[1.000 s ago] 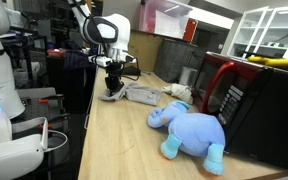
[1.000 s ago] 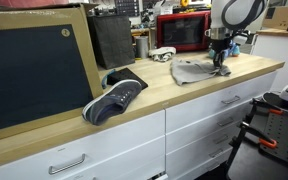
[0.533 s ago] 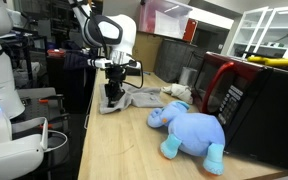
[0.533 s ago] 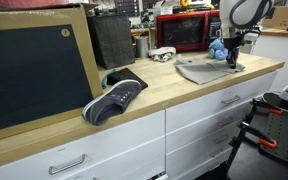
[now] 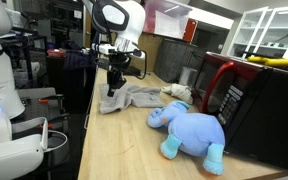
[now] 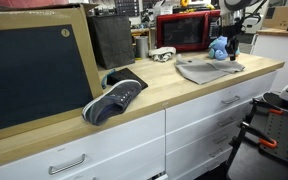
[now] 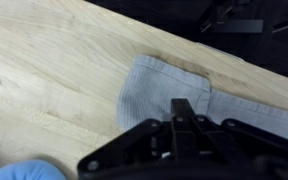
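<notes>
Wrist view: the gripper (image 7: 180,108) points down at a wooden tabletop (image 7: 54,70). Its jaws are pressed together, and a grey cloth (image 7: 169,85) spreads out just below them. A patch of blue toy shows in the bottom corner.

In an exterior view, the gripper (image 5: 113,88) has risen since a second ago, when it sat low on the cloth. The near edge of the grey cloth (image 5: 139,97) now lies on the tabletop below the gripper. A blue toy elephant (image 5: 189,130) lies just beside the cloth, in front of a red microwave (image 5: 234,95).

In an exterior view from farther off, the cloth (image 6: 209,69) looks nearly flat under the raised gripper (image 6: 231,45). A dark shoe (image 6: 114,97) sits well apart along the tabletop.
</notes>
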Available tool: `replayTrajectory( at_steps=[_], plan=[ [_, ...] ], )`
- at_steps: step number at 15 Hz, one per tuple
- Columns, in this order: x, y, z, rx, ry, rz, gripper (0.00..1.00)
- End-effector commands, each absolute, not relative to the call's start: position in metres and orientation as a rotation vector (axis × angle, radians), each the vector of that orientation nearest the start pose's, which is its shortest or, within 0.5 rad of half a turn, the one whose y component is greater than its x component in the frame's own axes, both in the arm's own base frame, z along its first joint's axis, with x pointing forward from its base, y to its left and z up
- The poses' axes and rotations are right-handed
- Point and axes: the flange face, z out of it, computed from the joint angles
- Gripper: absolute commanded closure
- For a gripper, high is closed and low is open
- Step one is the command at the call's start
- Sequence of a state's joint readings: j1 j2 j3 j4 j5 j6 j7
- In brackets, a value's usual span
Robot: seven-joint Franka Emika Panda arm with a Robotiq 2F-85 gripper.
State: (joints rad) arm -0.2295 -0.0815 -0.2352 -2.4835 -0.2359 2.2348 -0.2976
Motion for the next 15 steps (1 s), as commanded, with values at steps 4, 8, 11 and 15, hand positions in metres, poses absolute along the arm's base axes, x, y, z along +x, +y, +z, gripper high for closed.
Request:
replayTrajectory(
  at_steps=[4, 8, 11, 15],
  plan=[
    [0.454, -0.140, 0.362, -3.095, 0.074, -0.014, 1.00],
    [0.505, -0.090, 0.356, -3.078, 0.096, -0.208, 1.00],
    [0.539, -0.071, 0.338, -3.106, 0.098, -0.311, 1.00],
    [0.574, -0.064, 0.301, -3.154, 0.152, -0.366, 1.00]
  ],
)
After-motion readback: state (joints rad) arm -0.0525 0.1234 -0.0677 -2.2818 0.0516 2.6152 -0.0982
